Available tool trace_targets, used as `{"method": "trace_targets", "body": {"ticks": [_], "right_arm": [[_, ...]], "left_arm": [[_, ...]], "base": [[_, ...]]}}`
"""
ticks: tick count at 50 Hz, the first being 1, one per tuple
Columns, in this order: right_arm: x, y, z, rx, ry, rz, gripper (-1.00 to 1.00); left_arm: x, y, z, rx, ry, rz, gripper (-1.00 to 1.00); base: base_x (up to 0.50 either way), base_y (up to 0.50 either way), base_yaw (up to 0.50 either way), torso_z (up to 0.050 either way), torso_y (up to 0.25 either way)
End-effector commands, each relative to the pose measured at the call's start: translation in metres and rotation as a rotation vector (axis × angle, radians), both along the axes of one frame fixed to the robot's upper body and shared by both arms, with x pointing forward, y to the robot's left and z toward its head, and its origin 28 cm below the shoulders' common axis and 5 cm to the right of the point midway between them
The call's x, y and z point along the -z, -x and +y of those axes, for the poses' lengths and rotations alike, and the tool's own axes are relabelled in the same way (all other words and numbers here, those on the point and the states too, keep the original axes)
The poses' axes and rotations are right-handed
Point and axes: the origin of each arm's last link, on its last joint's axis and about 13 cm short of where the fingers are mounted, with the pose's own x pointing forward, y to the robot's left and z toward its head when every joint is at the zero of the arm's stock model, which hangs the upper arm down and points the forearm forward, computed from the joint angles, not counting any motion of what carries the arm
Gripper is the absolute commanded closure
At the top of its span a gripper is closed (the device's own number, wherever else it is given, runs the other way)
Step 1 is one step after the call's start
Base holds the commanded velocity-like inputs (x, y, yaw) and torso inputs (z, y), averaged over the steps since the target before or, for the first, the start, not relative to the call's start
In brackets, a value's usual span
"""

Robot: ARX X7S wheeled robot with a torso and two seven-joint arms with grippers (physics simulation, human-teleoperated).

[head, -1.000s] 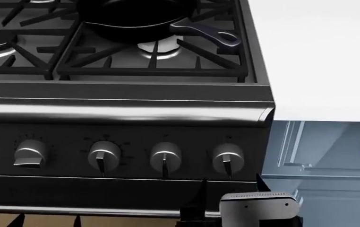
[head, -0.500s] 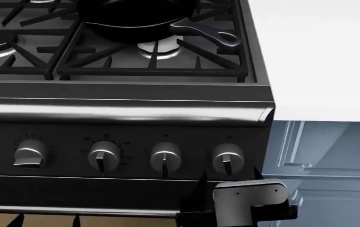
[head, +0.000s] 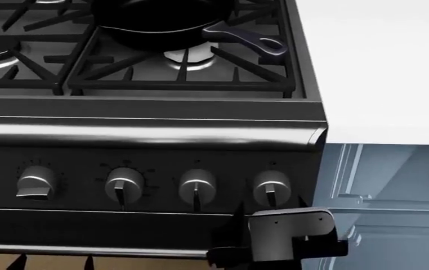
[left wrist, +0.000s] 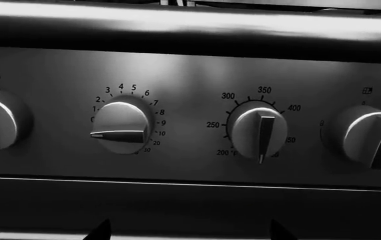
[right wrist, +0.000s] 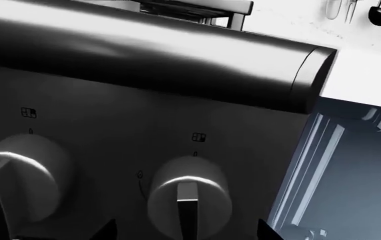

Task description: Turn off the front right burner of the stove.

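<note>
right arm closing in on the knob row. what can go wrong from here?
1. Wrong knob: the rightmost knob and its neighbour sit close together and look alike, so the right tool could catch the neighbour.
2. The skillet hides part of the front right burner, so shutoff is hard to confirm.
3. The tool's fingertips barely show, so alignment is uncertain.

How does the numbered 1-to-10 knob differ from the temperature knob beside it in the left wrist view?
The numbered knob is ringed by digits, the temperature knob by 200 to 500. The numbered knob's pointer lies sideways; the temperature knob's points straight down. Both are round, silver and on the stove panel.
</note>
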Motion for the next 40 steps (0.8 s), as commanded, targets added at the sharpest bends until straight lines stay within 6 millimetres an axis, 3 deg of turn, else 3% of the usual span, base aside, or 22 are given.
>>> {"method": "trace_targets", "body": {"ticks": [1,11,40], "right_arm": [[0.003,-0.005,-0.001,0.017,0.005,0.011,-1.0],[0.001,-0.016,-0.001,0.019,0.022,0.007,-1.0],[0.001,-0.015,0.004,0.025,0.037,0.012,-1.0]], "left_arm": [[-0.001,0.0,0.0,-0.002,0.0,-0.003,-1.0],[-0.001,-0.001,0.001,-0.005,0.002,-0.003,-1.0],[-0.003,-0.001,0.001,-0.006,0.011,-0.007,-1.0]], "base": [[0.0,0.0,0.0,0.0,0.0],[0.0,0.0,0.0,0.0,0.0],[0.0,0.0,0.0,0.0,0.0]]}}
